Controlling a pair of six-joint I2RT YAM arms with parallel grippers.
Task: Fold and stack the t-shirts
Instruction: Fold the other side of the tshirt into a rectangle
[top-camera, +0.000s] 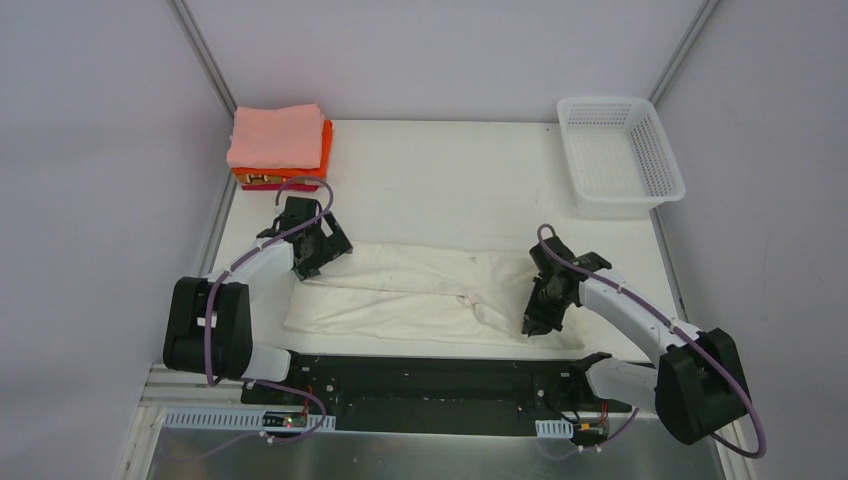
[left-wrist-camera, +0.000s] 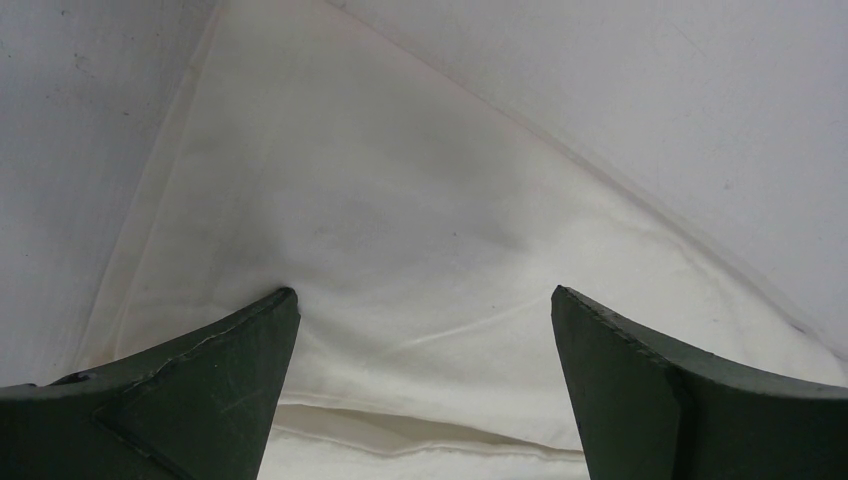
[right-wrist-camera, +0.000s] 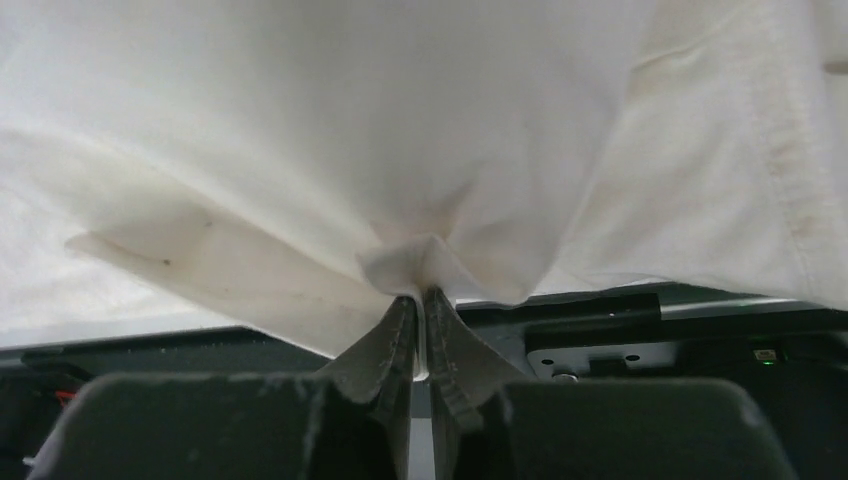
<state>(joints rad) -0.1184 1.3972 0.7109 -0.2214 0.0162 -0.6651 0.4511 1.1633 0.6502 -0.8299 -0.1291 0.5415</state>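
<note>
A cream-white t-shirt (top-camera: 420, 290) lies folded lengthwise into a long band across the table's near middle. My left gripper (top-camera: 318, 252) is open over its far left corner; in the left wrist view the cloth (left-wrist-camera: 400, 230) lies between the spread fingers (left-wrist-camera: 200, 380). My right gripper (top-camera: 540, 318) is shut on a pinch of the shirt's right end (right-wrist-camera: 418, 262) and lifts it slightly. A folded stack sits at the far left corner: salmon-pink shirt (top-camera: 275, 135) on top, bright orange (top-camera: 322, 150) under it, a magenta edge (top-camera: 285, 185) at the bottom.
A white plastic lattice basket (top-camera: 620, 152) stands at the far right. A black mounting rail (top-camera: 430, 385) runs along the near edge between the arm bases. Grey walls close in the table at left, right and back.
</note>
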